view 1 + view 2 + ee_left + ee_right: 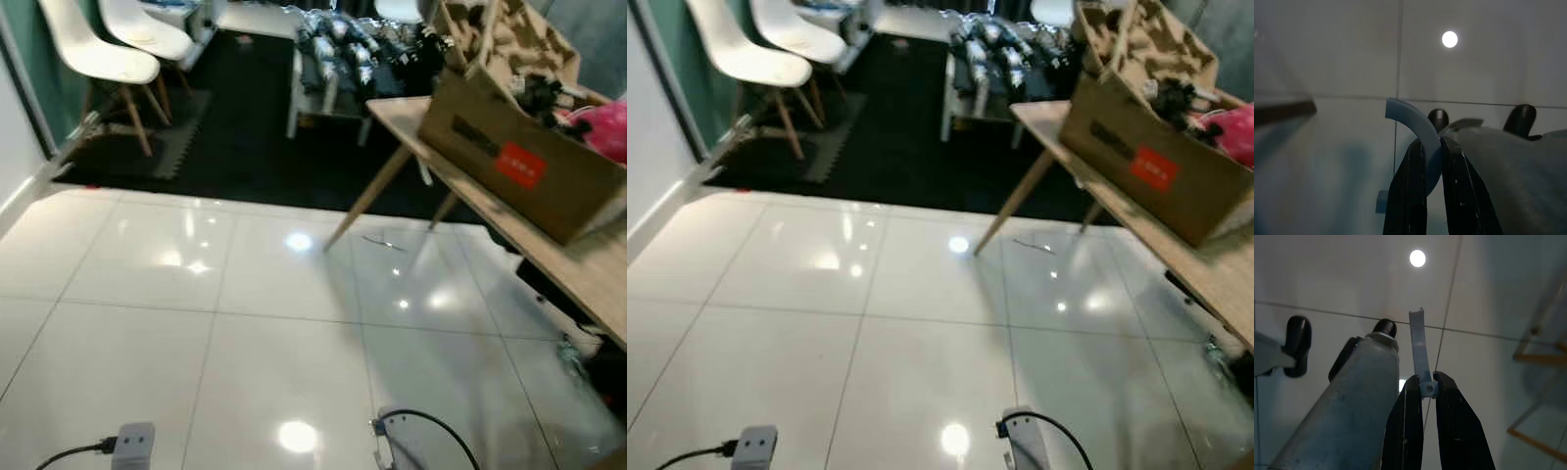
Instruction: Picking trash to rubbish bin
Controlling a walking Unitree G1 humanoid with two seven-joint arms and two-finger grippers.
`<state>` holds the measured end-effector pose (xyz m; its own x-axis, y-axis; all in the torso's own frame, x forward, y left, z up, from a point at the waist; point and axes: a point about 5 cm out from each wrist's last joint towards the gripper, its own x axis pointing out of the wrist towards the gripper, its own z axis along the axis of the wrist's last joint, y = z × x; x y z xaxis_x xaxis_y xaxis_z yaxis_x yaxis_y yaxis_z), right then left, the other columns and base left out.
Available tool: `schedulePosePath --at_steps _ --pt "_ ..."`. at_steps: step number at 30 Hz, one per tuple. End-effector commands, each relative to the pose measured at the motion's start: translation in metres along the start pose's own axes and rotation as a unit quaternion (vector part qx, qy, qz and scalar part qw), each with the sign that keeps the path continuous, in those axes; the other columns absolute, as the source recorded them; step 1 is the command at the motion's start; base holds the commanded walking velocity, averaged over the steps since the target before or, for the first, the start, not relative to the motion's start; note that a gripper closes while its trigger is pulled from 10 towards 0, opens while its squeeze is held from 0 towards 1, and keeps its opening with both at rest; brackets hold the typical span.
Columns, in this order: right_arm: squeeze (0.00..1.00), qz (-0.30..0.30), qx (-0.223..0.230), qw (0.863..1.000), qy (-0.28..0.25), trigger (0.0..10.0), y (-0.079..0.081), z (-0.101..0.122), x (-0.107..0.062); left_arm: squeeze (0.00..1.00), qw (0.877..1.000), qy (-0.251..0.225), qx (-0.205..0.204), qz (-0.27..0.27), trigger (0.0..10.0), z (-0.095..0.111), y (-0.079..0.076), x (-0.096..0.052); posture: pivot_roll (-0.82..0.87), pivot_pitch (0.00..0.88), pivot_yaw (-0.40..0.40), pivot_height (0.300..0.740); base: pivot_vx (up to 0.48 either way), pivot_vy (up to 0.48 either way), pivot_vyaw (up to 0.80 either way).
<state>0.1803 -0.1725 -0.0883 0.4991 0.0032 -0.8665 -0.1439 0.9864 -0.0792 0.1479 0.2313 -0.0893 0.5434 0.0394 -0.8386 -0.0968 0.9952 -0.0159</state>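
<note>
Glossy white floor [196, 323] underfoot, dark mat [235, 147] beyond, two white chairs [113, 49] at far left, wooden tabletop [578, 259] at right carrying a cardboard box [519, 147] stuffed with packing. No bin anywhere ahead, so probably mid-carry: trash already picked up, drop-off left to do (and the bin yet to be found). Left end effector [1432, 161] pointing down at the tiles, fingers nearly closed and pinching a curved pale-blue strip [1415, 127] near its middle, one end arching up and away beyond the tips. Right end effector [1425, 389] likewise aimed at the floor, fingers drawn in tight on the base of a narrow pale strip [1419, 345], which stands straight out past the fingertips. Both scraps clamped between the tips, a thin dark one lying loose on the tiles by the table leg. Round ceiling-light glare on the floor.
</note>
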Motion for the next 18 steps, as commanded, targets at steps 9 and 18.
schedulePosePath --at_steps 9,18 --pt "0.00 -0.008 0.004 1.000 0.000 10.0 -0.007 -0.003 -0.001 0.00 1.000 0.006 0.005 -0.008 10.0 -0.004 -0.004 0.000 0.20 0.074 -0.074 0.740 0.284 0.000 -0.27" --pt "0.00 0.161 0.132 0.958 -0.196 10.0 0.007 0.085 -0.007 0.00 0.999 -0.031 0.001 -0.009 10.0 0.017 -0.003 0.003 0.20 0.085 -0.071 0.740 0.281 0.000 0.00"
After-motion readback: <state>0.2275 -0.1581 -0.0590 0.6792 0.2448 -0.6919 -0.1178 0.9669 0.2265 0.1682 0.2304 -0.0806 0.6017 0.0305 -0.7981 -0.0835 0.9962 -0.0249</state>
